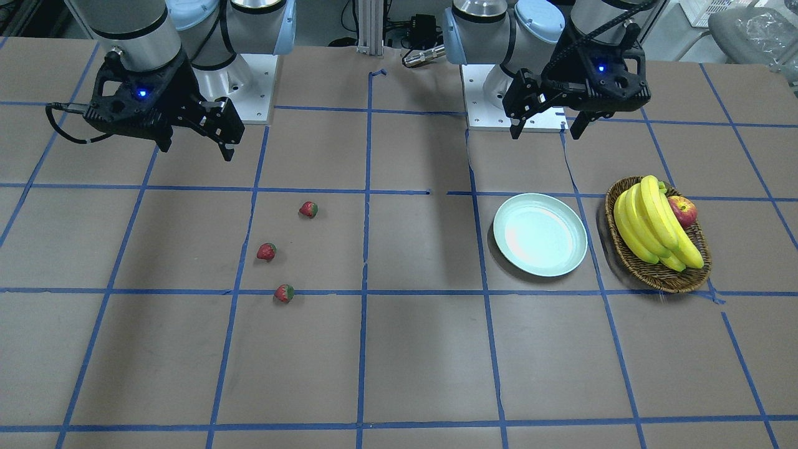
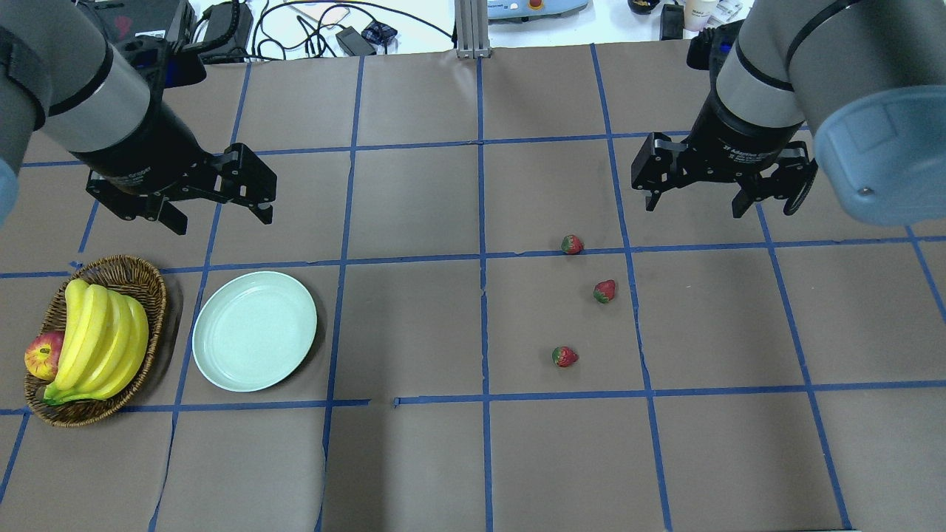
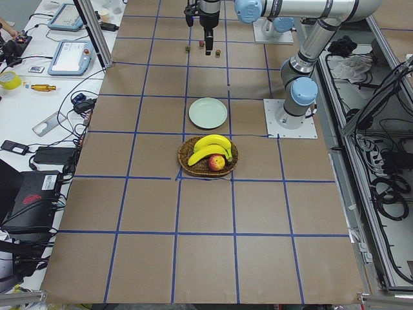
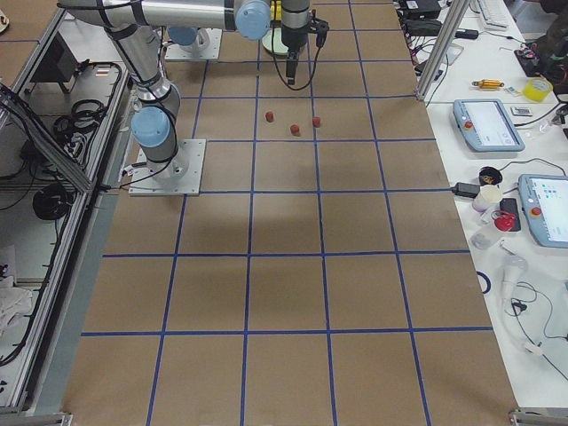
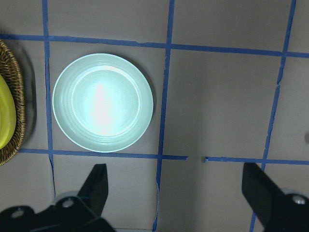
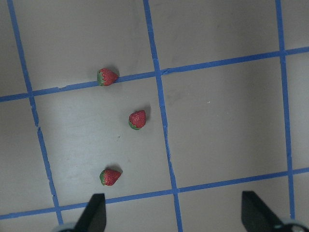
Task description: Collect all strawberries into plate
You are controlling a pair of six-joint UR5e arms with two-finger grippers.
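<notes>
1. Brown paper covers the table [image 2: 414, 458], ruled into squares by blue tape [image 2: 480, 325], and both arms hang above it, touching nothing.
2. Over to the robot's right half: three strawberries [image 2: 604, 291] lie loose on the paper in a ragged line, each apart from the others, and the one farthest from the robot [image 2: 571, 244] sits right on a tape line.
3. Right gripper [image 2: 695, 205] hovers up in the air near them, fingers spread wide with nothing between them (its wrist camera looks straight down on all three berries).
4. Now the left half: the plate [image 2: 255, 330], pale mint green and glossy, lies flat on the table, well apart from the strawberries.
5. Left gripper [image 2: 222, 220] hangs above the table near the plate, jaws wide apart and holding nothing.
6. Just beside the plate, not touching it, stands a wicker basket [image 2: 122, 267] holding bananas [image 2: 96, 332] with an apple [image 2: 43, 355] tucked against them.
</notes>
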